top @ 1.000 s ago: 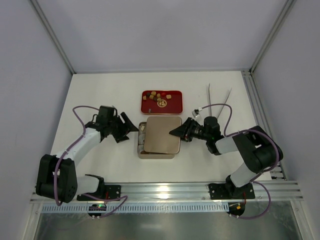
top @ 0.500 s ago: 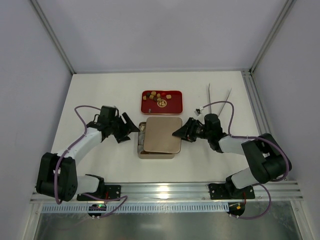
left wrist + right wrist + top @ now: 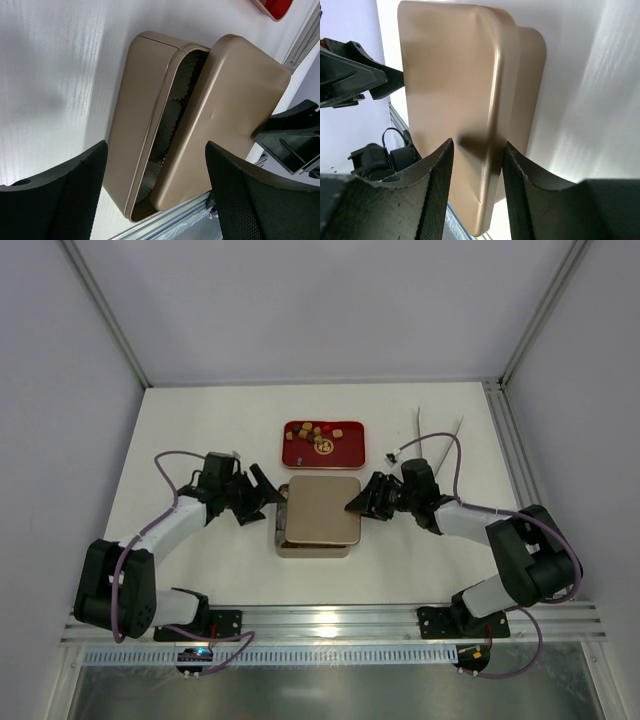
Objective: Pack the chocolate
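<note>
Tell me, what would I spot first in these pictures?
A tan tin sits mid-table with its lid askew, showing a dark gap. Two arms flank it: the left tool open, the right tool straddling the lid's edge. Behind, a red tray holds tiny chocolate pieces.

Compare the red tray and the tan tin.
The red tray is shallow and uncovered, with chocolates lying in it; the tan tin is deeper, its lid resting askew, leaving a gap along one side. The tray is oblong, the tin nearly square. Both have rounded corners.
</note>
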`<act>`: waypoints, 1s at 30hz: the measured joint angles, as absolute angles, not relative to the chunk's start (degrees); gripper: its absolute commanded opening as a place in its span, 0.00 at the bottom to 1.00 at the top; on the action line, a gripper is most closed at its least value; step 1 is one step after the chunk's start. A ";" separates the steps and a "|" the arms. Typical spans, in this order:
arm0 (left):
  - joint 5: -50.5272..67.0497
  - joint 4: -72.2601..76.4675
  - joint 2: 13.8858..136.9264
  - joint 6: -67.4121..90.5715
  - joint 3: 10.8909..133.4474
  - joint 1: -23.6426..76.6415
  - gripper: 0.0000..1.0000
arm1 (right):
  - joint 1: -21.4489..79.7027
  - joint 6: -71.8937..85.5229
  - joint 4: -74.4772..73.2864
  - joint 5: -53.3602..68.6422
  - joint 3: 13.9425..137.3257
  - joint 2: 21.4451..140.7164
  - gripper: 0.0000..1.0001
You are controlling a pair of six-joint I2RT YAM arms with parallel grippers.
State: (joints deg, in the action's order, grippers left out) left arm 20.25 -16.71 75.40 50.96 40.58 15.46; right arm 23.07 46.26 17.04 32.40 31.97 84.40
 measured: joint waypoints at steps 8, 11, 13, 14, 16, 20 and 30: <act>21.47 -13.93 75.88 51.44 38.81 15.64 0.82 | 24.82 44.62 14.02 30.72 34.00 85.25 0.46; 22.00 -12.60 75.88 52.05 38.37 15.68 0.84 | 25.26 43.75 13.15 30.15 34.76 85.30 0.46; 22.22 -11.97 75.88 52.14 38.11 15.73 0.84 | 25.52 43.35 12.40 29.80 35.35 85.54 0.46; 22.33 -11.77 75.88 52.21 38.02 15.75 0.84 | 25.69 43.18 12.01 29.54 35.66 85.67 0.46; 22.50 -11.33 75.88 52.31 37.98 15.79 0.84 | 25.96 42.83 11.42 29.26 36.07 85.91 0.46; 22.65 -10.41 76.01 52.36 37.98 16.08 0.84 | 26.63 42.17 10.68 29.08 37.04 86.89 0.46; 22.79 -9.26 76.66 53.17 37.26 16.88 0.83 | 28.56 40.60 8.05 27.77 39.68 88.49 0.46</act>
